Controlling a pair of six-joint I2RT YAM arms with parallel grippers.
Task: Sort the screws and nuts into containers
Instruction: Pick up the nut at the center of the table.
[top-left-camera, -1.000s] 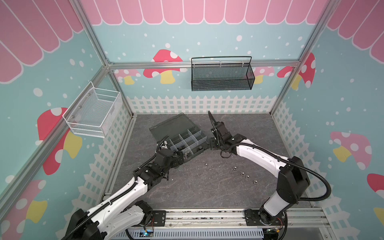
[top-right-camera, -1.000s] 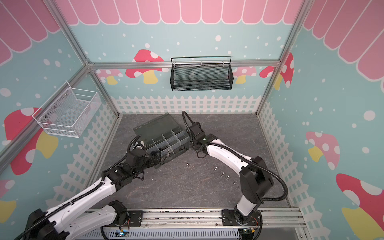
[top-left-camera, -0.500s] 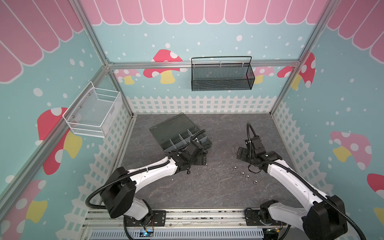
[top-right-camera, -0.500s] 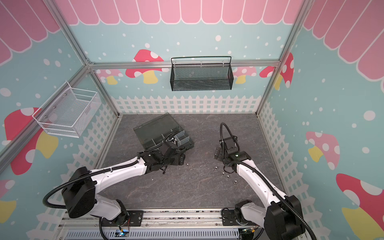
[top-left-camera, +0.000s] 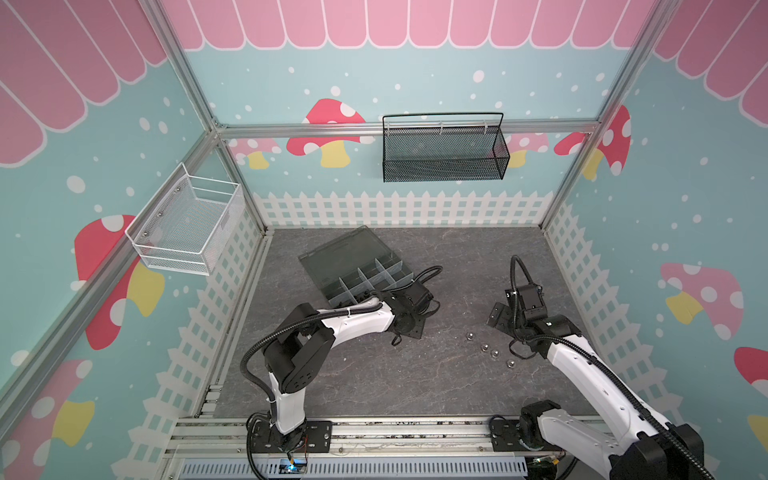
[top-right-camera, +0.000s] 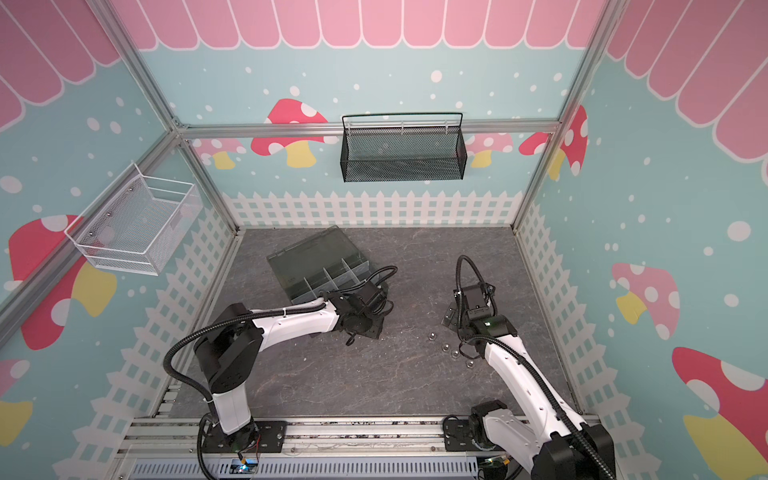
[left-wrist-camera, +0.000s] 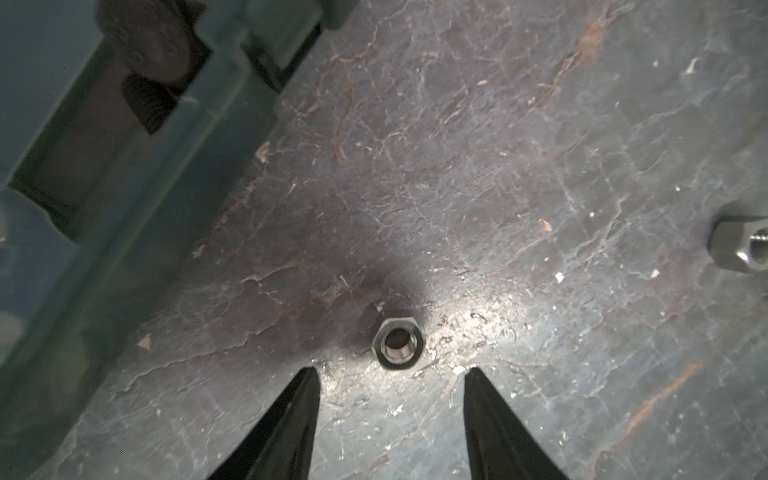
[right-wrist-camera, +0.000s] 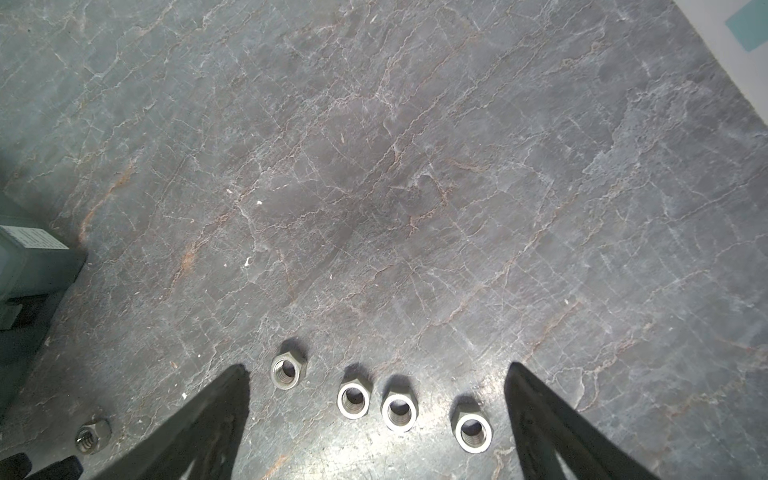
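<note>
The dark grey organizer box (top-left-camera: 332, 259) lies open at the back left, its containers (top-left-camera: 360, 277) split by whitish dividers. My left gripper (left-wrist-camera: 390, 372) hangs low by the box's front right corner, open, with one small hex nut (left-wrist-camera: 398, 343) on the floor just beyond its fingertips. My right gripper (right-wrist-camera: 377, 369) is open wide over a row of several silver nuts (right-wrist-camera: 353, 400), which lie loose between its fingers. That row shows in both top views (top-left-camera: 484, 346) (top-right-camera: 444, 347). I can make out no screws.
Another nut (left-wrist-camera: 744, 245) lies on its side, off to one side of my left gripper. A dull nut (right-wrist-camera: 92, 434) sits outside my right fingers. A black mesh basket (top-left-camera: 444, 149) and a white wire basket (top-left-camera: 187, 228) hang on the walls. The box edge (left-wrist-camera: 124, 166) runs close beside my left gripper.
My left arm swung from the box's left side to its front right corner and its jaws narrowed. My right arm left the box, moved right to the nut row and opened wide.
</note>
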